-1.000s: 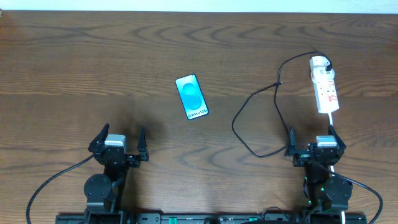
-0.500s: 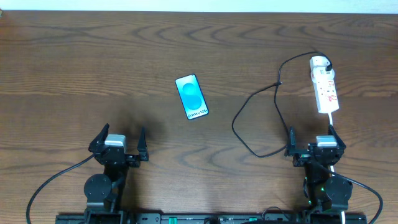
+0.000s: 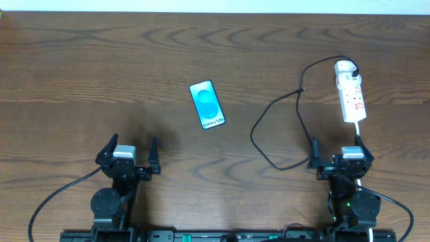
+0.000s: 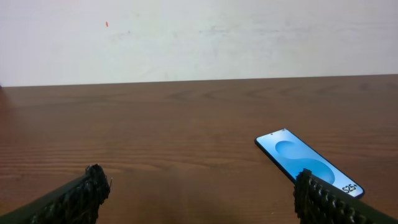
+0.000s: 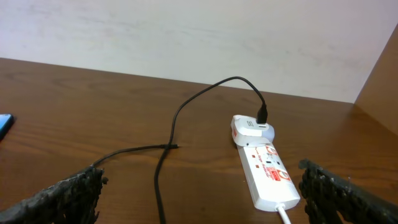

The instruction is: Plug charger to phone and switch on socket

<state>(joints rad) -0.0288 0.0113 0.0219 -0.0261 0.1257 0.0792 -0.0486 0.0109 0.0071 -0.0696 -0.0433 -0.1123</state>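
Probably limp, the thin black charger cable [image 3: 252,134] needs pinching at its tip; left fingers [image 4: 78,198], right fingers [image 5: 68,194] gape empty.

I am holding both arms folded low at the near side, well apart. My left gripper [image 3: 131,145] is sitting near left and my right gripper [image 3: 335,144] near right, both pointing toward the far side. I am holding each pair of fingers [image 4: 74,198] spread wide apart.
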